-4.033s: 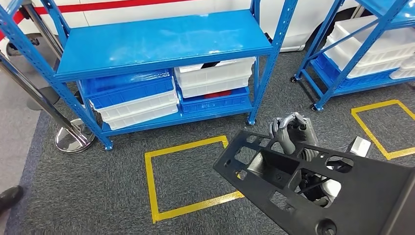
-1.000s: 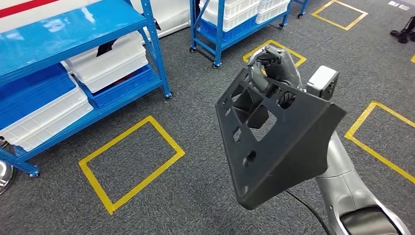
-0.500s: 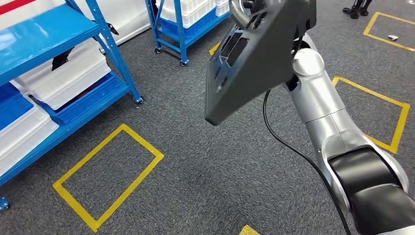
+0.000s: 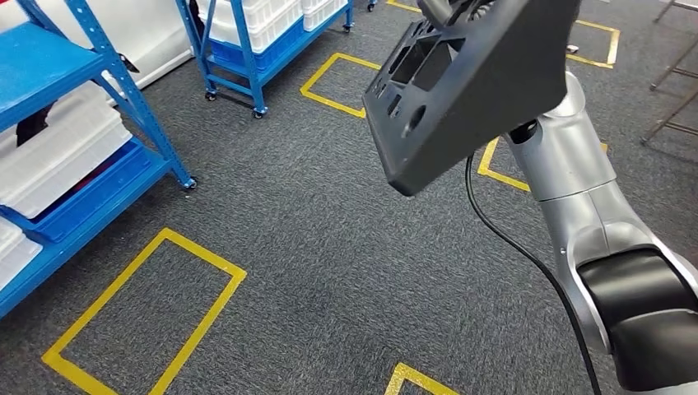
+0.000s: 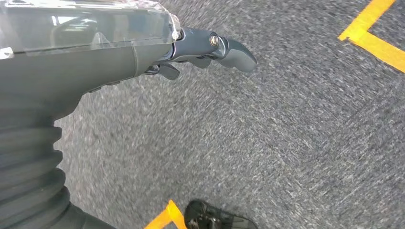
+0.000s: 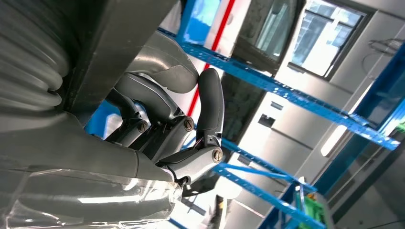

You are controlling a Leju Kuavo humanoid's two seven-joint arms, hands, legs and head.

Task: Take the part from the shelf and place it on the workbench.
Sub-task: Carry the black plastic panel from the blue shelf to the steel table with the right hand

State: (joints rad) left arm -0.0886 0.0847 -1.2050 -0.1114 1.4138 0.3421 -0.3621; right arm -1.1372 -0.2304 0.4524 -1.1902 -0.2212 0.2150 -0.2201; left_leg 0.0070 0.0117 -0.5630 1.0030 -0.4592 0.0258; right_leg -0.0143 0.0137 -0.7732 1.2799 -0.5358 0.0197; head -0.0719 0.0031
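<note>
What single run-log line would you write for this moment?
phase: carrying | right hand: holds flat black plastic perforated part, raised | left hand: holds nothing, over grey carpet | workbench: unseen

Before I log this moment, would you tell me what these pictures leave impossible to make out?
- Right hand: in the head view the black part covers it and the top edge cuts it off.
- Left hand: in the left wrist view its cover hides most fingers, so open or shut is unclear.
- Workbench: I cannot make one out.

No readable text, label or number shows anywhere, as far as these blurred views allow.
</note>
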